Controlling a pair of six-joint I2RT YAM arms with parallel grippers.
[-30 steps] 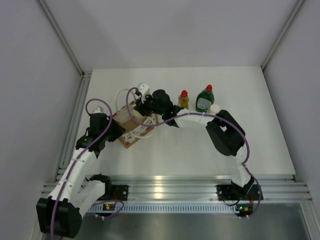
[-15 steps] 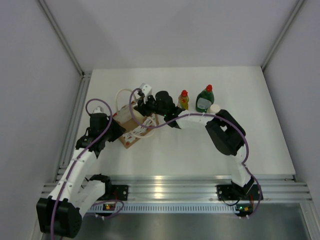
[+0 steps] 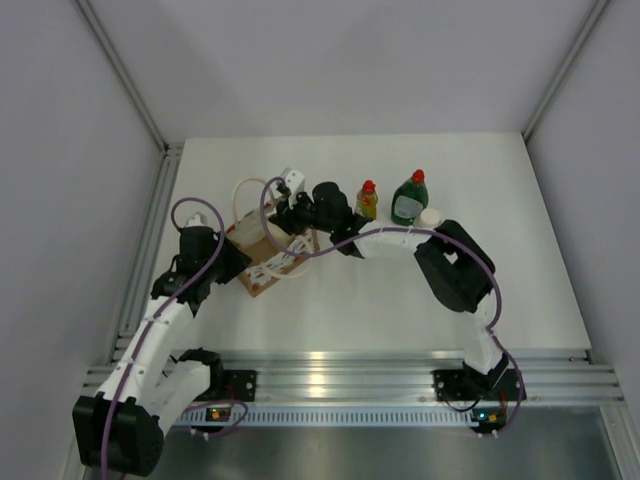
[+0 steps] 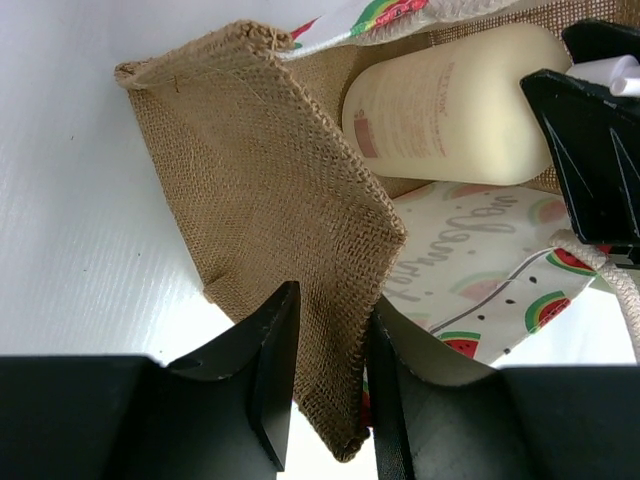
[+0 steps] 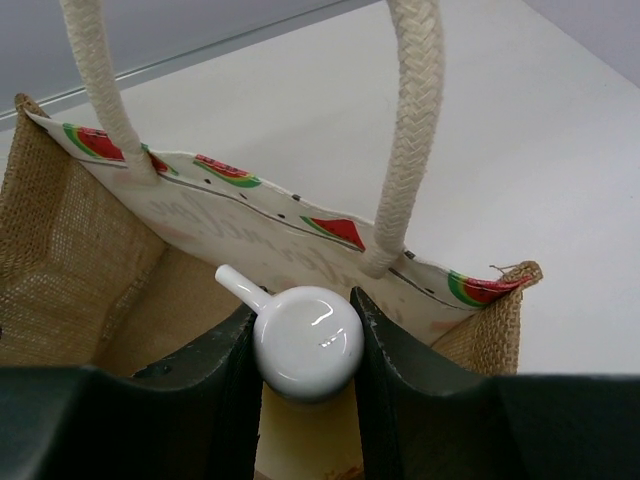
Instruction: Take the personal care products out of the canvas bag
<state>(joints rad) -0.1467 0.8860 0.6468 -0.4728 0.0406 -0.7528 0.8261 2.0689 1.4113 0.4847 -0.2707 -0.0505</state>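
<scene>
The canvas bag (image 3: 262,262) lies on the table with its mouth open, and its burlap wall shows in the left wrist view (image 4: 270,190). My left gripper (image 3: 228,262) (image 4: 333,302) is shut on the bag's burlap side panel. My right gripper (image 3: 292,212) (image 5: 303,312) is shut on the white pump head (image 5: 307,342) of the cream pump bottle (image 4: 450,105), whose body is still inside the bag. The yellow bottle (image 3: 367,200), the dark green bottle (image 3: 410,197) and the cream cylinder's white cap (image 3: 430,216) stand on the table right of the bag.
The bag's white rope handles (image 5: 415,130) rise just beyond my right fingers. The right arm's elbow (image 3: 450,265) sits close to the three standing bottles. Grey walls enclose the white table (image 3: 400,300) on the left, back and right.
My right gripper has drawn slightly back and to the right with the pump head in it. The left gripper and the bag have barely moved.
</scene>
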